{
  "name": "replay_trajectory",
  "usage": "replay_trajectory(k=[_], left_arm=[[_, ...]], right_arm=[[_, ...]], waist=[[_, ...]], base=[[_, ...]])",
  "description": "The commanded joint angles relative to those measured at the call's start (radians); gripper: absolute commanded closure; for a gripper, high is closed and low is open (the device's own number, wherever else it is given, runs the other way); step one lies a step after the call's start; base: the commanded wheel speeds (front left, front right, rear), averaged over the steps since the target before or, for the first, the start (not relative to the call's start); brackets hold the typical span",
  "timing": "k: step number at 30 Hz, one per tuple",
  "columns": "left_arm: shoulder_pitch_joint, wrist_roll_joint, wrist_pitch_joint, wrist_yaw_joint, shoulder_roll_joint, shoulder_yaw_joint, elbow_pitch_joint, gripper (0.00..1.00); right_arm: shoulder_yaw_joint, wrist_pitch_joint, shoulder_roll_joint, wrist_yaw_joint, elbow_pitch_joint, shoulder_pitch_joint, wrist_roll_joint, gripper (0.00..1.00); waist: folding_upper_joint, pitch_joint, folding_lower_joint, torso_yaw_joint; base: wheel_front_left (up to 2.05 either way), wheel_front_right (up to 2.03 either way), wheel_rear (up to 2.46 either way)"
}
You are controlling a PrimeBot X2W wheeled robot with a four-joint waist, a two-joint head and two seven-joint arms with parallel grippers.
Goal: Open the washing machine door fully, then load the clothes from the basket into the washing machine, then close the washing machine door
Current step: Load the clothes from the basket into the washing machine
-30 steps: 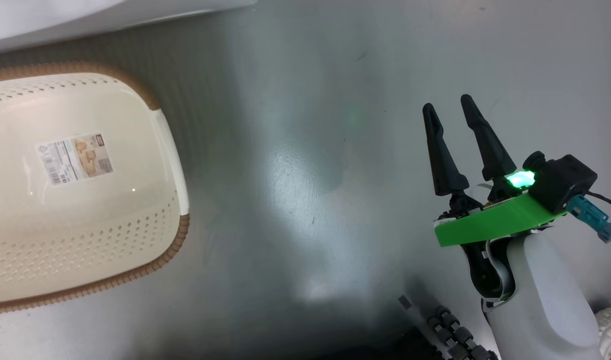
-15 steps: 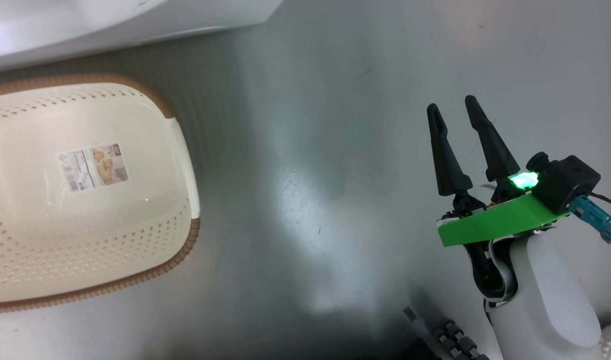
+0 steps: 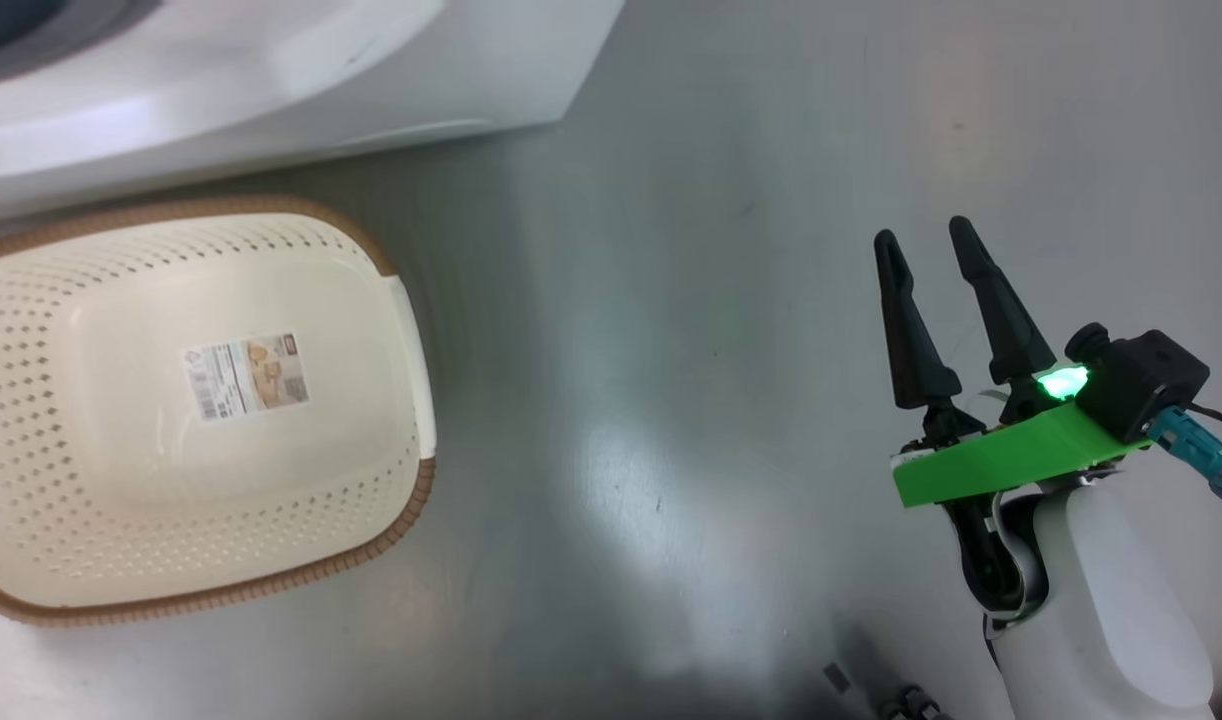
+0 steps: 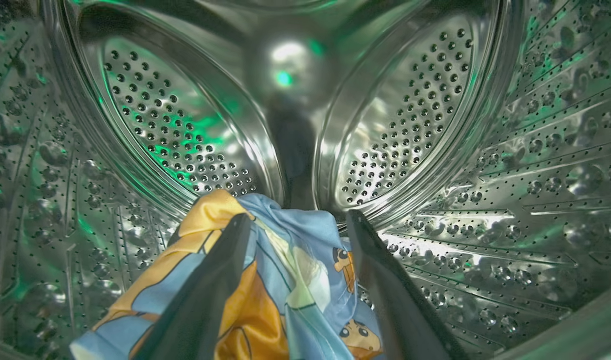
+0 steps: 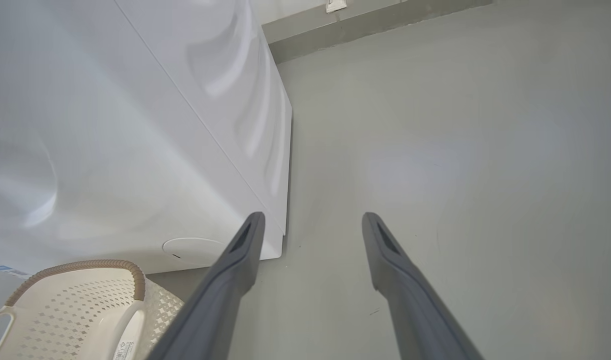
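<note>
Reaching deep into drum (image 4: 175, 125) with left gripper (image 4: 298, 218), fingers spread either side of clothes (image 4: 285, 280); holding right gripper (image 3: 921, 233) splayed, empty, right of bare basket (image 3: 403, 515). Looking nearer washer (image 3: 271, 90) than a second ago; likely only closing left.

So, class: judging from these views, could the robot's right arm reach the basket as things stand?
Probably yes. The right claw is open and holds nothing, and bare floor lies between it and the basket to its left; nothing stands in the way. Whether the arm stretches that far is uncertain.
</note>
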Motion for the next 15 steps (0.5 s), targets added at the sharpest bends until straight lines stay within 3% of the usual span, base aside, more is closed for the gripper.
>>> replay_trajectory(k=[1, 15], left_arm=[[0.053, 0.028, -0.011, 0.015, 0.047, 0.011, -0.050, 0.00], [0.295, 0.041, -0.020, 0.044, -0.017, 0.095, -0.221, 0.00]], right_arm=[[0.013, -0.005, -0.002, 0.002, -0.011, 0.056, -0.010, 0.00], [0.010, -0.005, 0.000, 0.002, 0.008, 0.088, -0.021, 0.00]], waist=[[0.0000, -0.038, 0.0001, 0.010], [0.0000, -0.145, 0.0001, 0.016]], base=[[0.00, 0.00, 0.00], [0.00, 0.00, 0.00]])
